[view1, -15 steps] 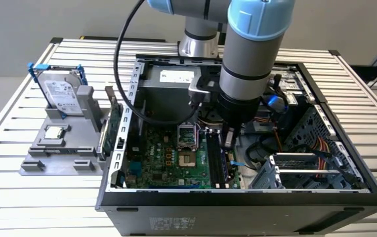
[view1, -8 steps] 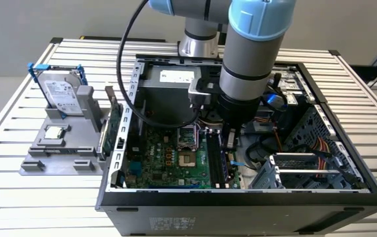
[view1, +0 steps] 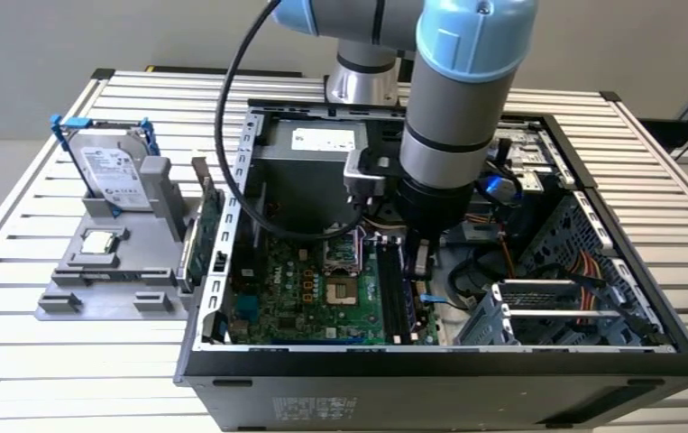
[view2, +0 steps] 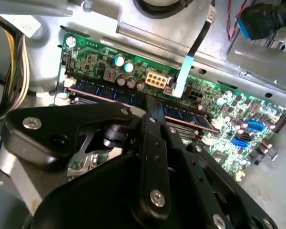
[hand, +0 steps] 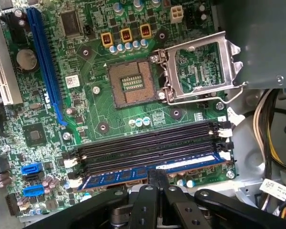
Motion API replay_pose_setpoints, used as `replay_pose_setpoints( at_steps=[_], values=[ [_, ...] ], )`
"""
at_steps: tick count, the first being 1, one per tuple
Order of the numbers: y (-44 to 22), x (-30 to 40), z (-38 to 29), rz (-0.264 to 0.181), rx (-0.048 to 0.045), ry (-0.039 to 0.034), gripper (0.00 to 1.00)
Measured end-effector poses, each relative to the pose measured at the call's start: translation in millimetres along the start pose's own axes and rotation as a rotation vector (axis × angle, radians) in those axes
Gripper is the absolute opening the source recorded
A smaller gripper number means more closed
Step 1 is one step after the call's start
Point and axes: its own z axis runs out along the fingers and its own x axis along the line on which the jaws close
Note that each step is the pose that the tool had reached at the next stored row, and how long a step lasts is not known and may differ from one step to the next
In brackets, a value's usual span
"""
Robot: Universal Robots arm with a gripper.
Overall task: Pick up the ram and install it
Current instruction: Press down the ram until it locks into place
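Ram (hand: 148, 172) lies in the outermost memory slot near the motherboard (hand: 86, 95) edge, apparently seated; the end effector (hand: 156, 177) fingers pinch narrowly on its top edge.

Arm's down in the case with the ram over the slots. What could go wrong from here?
1. The ram sits at the outermost slot with one end looking higher than the other; pressing now may seat it crooked or skip a latch.
2. The white slot latches must stand open; a closed one may block seating.
3. The tool works close to the open CPU socket and the loose cables; a sideways slip could snag or hit them.
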Motion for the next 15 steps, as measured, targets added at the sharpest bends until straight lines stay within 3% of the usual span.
replay_pose_setpoints(
  at_steps=[2, 12, 15],
  values=[
    [-0.3, -0.9, -5.0, 0.0, -0.0005, -0.0076, 0.0],
    [-3.2, 0.8, -51.3, 0.0, -0.0004, -0.0045, 0.0],
    [-3.6, 0.9, -58.2, 0.0, -0.0005, -0.0045, 0.0]
  ],
)
